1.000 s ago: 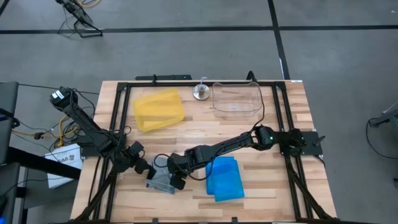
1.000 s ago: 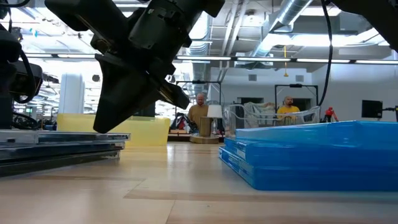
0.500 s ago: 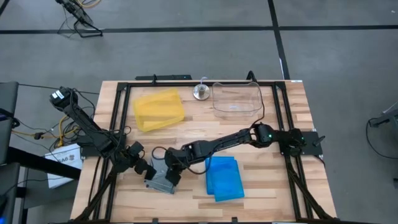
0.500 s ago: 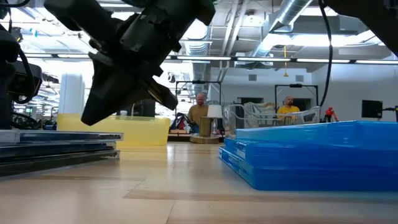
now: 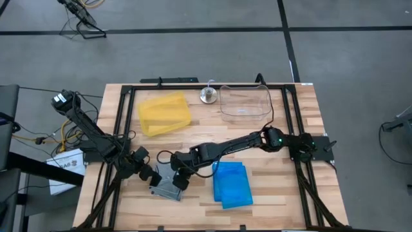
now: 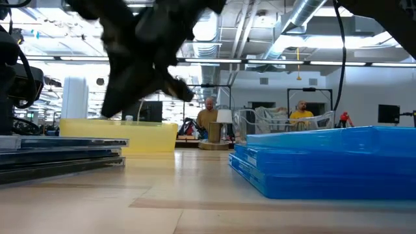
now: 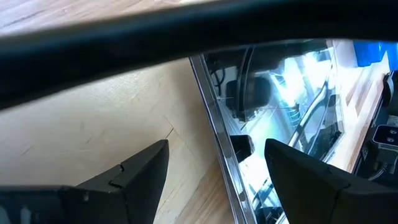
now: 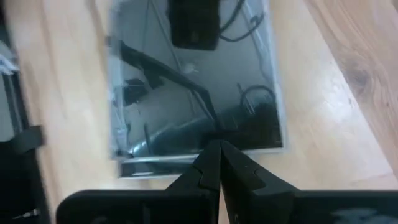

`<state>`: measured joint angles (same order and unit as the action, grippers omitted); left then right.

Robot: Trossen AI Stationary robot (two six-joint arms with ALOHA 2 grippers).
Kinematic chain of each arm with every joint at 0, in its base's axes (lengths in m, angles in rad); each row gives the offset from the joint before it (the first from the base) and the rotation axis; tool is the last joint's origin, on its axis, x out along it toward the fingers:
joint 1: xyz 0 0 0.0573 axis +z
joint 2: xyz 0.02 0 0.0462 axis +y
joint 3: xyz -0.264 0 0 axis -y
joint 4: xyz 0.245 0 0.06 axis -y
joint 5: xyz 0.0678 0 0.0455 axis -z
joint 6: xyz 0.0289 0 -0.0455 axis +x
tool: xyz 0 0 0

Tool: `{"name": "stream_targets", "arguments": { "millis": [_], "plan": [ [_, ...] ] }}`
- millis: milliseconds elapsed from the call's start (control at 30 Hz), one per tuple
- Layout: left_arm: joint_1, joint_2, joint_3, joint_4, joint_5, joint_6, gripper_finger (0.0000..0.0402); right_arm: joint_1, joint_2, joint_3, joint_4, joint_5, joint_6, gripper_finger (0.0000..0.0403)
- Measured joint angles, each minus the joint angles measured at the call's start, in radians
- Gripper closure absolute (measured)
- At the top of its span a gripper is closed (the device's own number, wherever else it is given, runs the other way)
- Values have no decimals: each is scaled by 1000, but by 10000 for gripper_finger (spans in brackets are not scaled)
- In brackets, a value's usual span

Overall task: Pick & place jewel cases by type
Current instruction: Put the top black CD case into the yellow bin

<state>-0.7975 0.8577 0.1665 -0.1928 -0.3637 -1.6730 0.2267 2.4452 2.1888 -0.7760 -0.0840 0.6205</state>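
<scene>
Nearest me on the wooden desk [image 5: 270, 138] lie stacked translucent blue square plastic jewel cases [image 5: 232, 184] and, beside them, clear-grey silvery jewel cases [image 5: 167, 187]. My left claw [image 5: 154, 175] sits spread wide at their edge; my right claw [image 8: 216, 163] hangs clenched, empty, above them. Farther off: a yellow tray [image 5: 165, 113].
</scene>
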Motion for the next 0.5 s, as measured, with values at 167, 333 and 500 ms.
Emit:
{"name": "stream_targets", "arguments": {
  "millis": [167,333,500],
  "plan": [
    [0,0,0,0,0,1,141,19,2,10,-50,-1,0,403],
    [0,0,0,0,-1,3,141,50,15,12,-68,0,0,403],
    [0,0,0,2,-4,4,141,57,14,14,-55,18,0,403]
  ]
}}
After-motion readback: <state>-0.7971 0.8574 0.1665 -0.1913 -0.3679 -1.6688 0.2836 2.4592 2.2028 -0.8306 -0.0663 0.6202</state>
